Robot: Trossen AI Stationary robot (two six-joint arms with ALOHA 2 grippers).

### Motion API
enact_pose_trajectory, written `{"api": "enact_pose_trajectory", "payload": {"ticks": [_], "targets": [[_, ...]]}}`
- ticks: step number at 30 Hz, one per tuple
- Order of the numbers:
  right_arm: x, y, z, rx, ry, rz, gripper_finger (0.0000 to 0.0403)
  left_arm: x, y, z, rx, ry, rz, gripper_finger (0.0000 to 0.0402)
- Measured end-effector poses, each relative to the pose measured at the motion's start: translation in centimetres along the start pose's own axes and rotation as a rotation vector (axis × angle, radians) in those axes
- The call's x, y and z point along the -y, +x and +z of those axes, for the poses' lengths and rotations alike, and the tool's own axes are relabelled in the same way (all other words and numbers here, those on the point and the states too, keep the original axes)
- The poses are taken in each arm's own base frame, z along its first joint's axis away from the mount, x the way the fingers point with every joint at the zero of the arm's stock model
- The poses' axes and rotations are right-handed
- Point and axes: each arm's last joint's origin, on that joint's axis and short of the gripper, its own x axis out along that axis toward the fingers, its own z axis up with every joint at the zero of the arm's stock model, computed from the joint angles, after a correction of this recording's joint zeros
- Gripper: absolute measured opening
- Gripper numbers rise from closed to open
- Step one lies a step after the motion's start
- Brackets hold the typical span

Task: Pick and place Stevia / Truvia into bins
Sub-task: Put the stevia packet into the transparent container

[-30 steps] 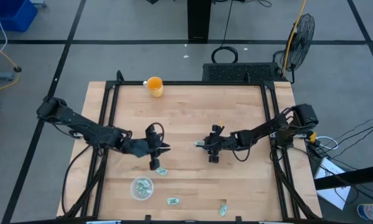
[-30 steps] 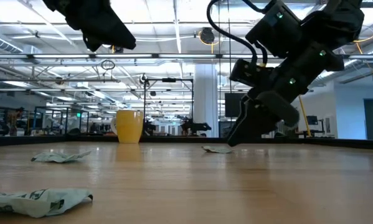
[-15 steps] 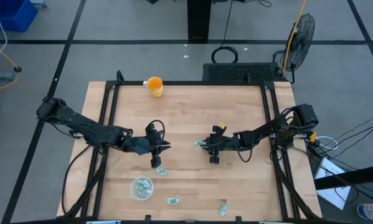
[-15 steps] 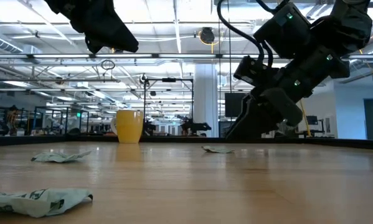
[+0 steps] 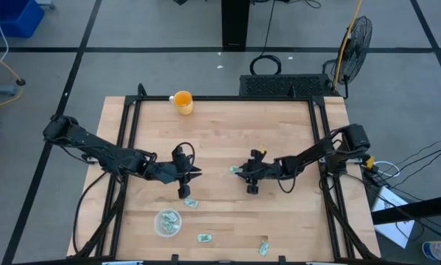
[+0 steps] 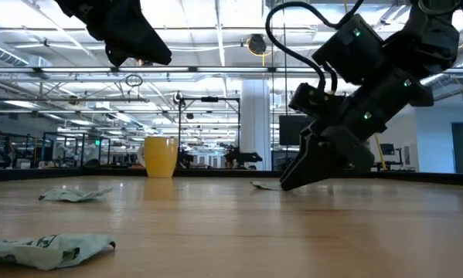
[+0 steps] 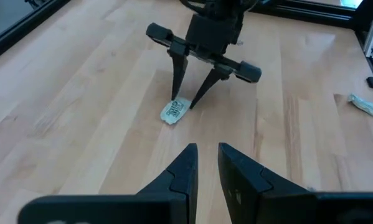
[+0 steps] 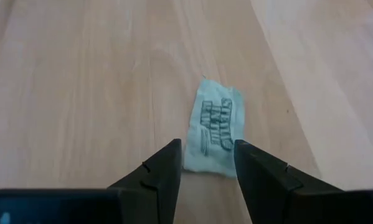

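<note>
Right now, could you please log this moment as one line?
right gripper: open, straddling sachet | left gripper: waiting mid-table | cup: holds sachets

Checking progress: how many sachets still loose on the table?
4. One between the right pincer's fingertips at table centre; one by the left pincer; two near the front edge. The clear cup already holds some, count unclear.

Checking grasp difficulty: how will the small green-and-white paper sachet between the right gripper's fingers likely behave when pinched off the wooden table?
The small green-and-white paper sachet lies almost flat, so it probably offers little edge and may slide on the smooth wooden table. It looks thin and slightly creased, likely floppy and very light. The open right gripper straddles one end, so it may droop.
</note>
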Motion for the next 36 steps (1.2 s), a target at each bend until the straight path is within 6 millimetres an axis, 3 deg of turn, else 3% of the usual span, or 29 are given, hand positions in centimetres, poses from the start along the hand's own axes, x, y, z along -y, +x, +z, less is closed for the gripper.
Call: {"api": "enact_pose_trajectory", "payload": {"ticks": [10, 20, 30, 36], "targets": [[0.1, 0.6, -0.2, 0.009, -0.005, -0.019, 0.0130, 0.0, 0.0, 0.0, 0.000, 0.001, 0.000, 0.0067], [0.3, 0.7, -0.6, -0.029, 0.028, -0.003, 0.0009, 0.0, 0.0, 0.0, 0.000, 0.001, 0.000, 0.0067], [-0.5, 0.0, 1.0, 0.108, -0.014, 0.029, 0.0002, 0.0, 0.0, 0.0, 0.000, 0.018, 0.000, 0.0067], [-1.0, -1.2, 2.2, 0.169, -0.010, 0.064, 0.0001, 0.1, 0.9, -0.5, -0.025, 0.251, 0.022, 0.0067]]}}
